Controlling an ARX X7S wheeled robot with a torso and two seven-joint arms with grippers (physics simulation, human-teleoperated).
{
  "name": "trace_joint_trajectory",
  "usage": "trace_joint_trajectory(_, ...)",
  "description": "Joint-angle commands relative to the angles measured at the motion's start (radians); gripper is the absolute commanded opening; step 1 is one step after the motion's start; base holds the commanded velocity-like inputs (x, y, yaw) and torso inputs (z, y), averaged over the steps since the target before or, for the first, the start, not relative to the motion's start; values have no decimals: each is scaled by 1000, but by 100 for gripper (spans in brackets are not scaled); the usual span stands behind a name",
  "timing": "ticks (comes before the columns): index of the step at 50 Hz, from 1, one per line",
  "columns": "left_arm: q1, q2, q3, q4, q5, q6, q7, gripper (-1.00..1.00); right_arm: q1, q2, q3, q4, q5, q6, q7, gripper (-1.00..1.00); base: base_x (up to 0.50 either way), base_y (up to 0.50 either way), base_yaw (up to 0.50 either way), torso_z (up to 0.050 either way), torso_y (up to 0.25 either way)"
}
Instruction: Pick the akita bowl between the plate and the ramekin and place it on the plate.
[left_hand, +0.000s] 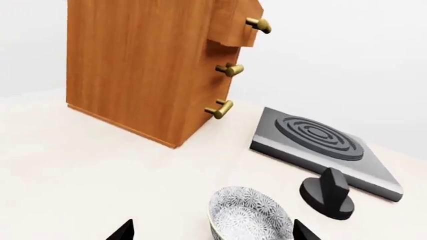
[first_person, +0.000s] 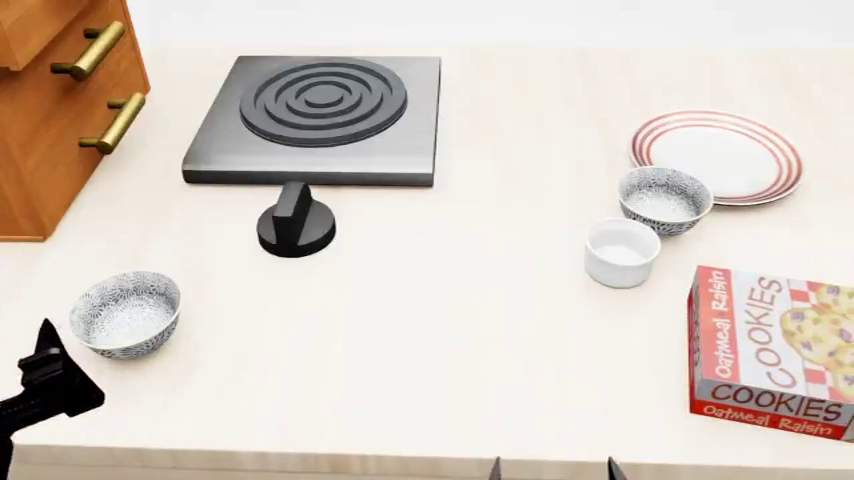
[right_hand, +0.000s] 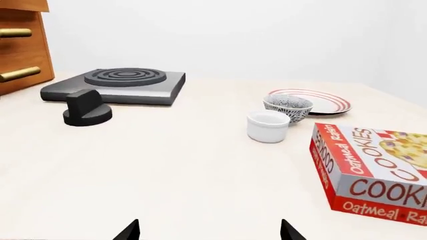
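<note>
The akita bowl (first_person: 665, 199) (right_hand: 287, 106), speckled grey and white, stands upright at the right, between the red-ringed plate (first_person: 717, 156) (right_hand: 320, 101) and the white ramekin (first_person: 622, 252) (right_hand: 268, 126). It touches the plate's near rim. My right gripper (first_person: 554, 470) (right_hand: 208, 231) is open at the table's front edge, well short of the bowl, holding nothing. My left gripper (first_person: 47, 385) (left_hand: 213, 232) is open at the far left. A second look-alike bowl (first_person: 126, 313) (left_hand: 250, 215) stands just in front of the left gripper's fingers.
A wooden drawer cabinet (first_person: 54, 120) (left_hand: 147, 65) with brass handles stands at the back left. A grey hot plate (first_person: 318, 115) and a black knob (first_person: 296, 222) sit in the middle. An oatmeal cookies box (first_person: 774, 350) (right_hand: 373, 170) lies near the ramekin at the front right.
</note>
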Motion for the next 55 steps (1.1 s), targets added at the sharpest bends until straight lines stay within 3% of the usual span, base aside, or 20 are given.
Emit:
trace_joint_trajectory(1,-38,-22,-28,-64,-10,16,-11,100,9,23,-19,-162,9,145,17,100,0,0,0,0,0)
trace_joint_trajectory(14,-50,-40,-54,-120,-30,28,-11,100,75,63,-40,-435,-24,422,55,100,0,0,0,0,0)
trace_joint_trajectory(24,-42,-40,-42,-123,-23,64,0,100,158,76,-55,-537,-20,533,48,100,0,0,0,0,0)
trace_joint_trajectory(55,-37,-45,-12,-144,-9,108,2,100,219,103,-47,-629,11,588,46,100,0,0,0,0,0)
